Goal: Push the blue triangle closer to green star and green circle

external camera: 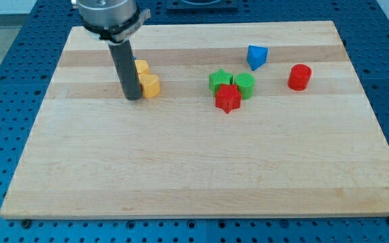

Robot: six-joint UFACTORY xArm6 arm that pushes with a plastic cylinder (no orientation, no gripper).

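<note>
I have no gripper to open or close, only a rod; my tip [133,98] rests on the board [181,175] at the left, touching the nearer of two yellow blocks [150,86]. The blue triangle [256,56] lies well to the right, just beyond the green star [218,79] and green circle [246,84], which sit close together with a red star [227,99] against their near side. Crossing over, I could drag the yellow blocks along. Pushing the triangle off-centre could send it sliding right toward the red cylinder [300,77], or shoving too hard could scatter the green pair.
</note>
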